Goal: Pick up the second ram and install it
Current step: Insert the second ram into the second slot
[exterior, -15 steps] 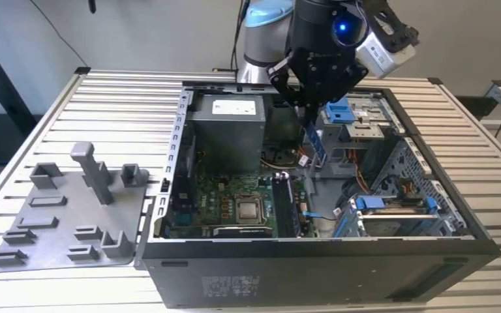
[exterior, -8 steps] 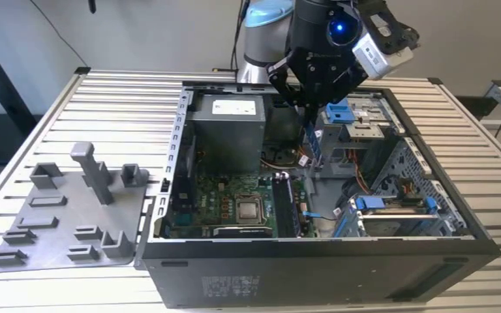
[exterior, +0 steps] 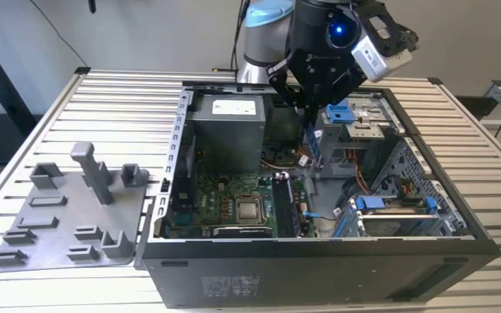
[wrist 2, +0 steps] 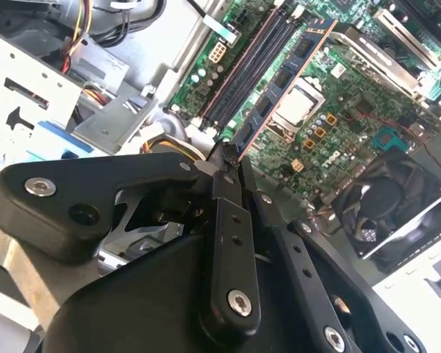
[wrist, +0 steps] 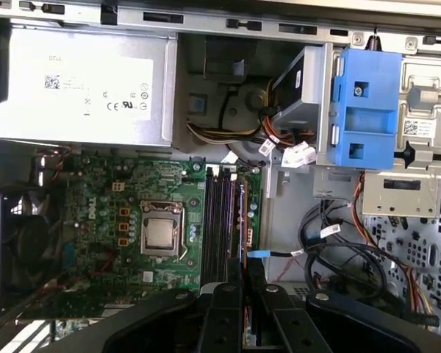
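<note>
The gripper (exterior: 309, 104) hangs above the open case (exterior: 320, 261). Its jaws are pinched on the ram (exterior: 314, 142), gripping one end of the stick. The rest of the stick reaches straight out beyond the fingertips toward the motherboard (exterior: 224, 195).

In the second wrist view the ram (wrist 2: 279, 88) runs from the gripper (wrist 2: 225, 157) as a dark bluish strip with an orange edge. It lies alongside the long black slots (wrist 2: 253, 62). The processor (wrist 2: 298, 103) is just to its other side, and a fan (wrist 2: 386, 202) is farther off on that side.

In the first wrist view the ram (wrist: 244, 220) is seen edge-on. It lines up ahead of the gripper (wrist: 243, 278), just beside the slots (wrist: 219, 220). Past the far end of the slots sit the power supply (wrist: 81, 84) and a blue clip (wrist: 367, 107).

In the exterior view the stick's free end hangs above the board and does not touch it. A grey tray (exterior: 55, 228) lies outside the case, well apart from the jaws.
</note>
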### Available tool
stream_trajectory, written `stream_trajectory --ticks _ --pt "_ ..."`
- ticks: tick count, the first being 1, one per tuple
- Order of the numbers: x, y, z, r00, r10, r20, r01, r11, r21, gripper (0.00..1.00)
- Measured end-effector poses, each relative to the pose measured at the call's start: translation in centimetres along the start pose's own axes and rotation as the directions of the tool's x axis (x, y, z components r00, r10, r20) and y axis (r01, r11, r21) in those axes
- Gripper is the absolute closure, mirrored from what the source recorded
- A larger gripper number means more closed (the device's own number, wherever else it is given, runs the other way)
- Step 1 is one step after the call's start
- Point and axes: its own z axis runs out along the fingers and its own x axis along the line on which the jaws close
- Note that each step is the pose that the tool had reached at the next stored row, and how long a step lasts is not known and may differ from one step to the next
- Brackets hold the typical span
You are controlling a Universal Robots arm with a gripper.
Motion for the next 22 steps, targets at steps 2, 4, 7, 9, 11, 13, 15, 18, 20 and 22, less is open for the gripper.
stream_trajectory --ticks 2,4,7,9,11,13,15,18,20,22 --pt "0.01 0.00 0.13 1.0000 0.000 0.0000 0.000 1.0000 0.0001 0.86" --pt "0.01 0.00 0.24 1.0000 0.000 0.0000 0.000 1.0000 0.0000 0.86" --pt "0.03 -0.01 0.43 1.0000 0.001 0.0000 -0.001 1.0000 0.0001 0.86" --pt "0.04 -0.01 0.59 1.0000 0.005 0.0001 -0.005 1.0000 0.0003 0.86" --pt "0.05 -0.01 0.80 0.9997 0.024 0.0003 -0.024 0.9997 0.0015 0.86" --pt "0.06 -0.02 1.04 0.9989 0.047 0.0007 -0.047 0.9989 0.0029 0.86" --pt "0.08 -0.02 1.27 0.9977 0.067 0.0011 -0.067 0.9977 0.0040 0.86" --pt "0.09 -0.02 1.57 0.9959 0.090 0.0015 -0.090 0.9959 0.0054 0.86" --pt "0.10 -0.03 1.73 0.9953 0.096 0.0016 -0.096 0.9953 0.0058 0.86" --pt "0.11 -0.03 1.84 0.9952 0.098 0.0016 -0.098 0.9952 0.0059 0.86"
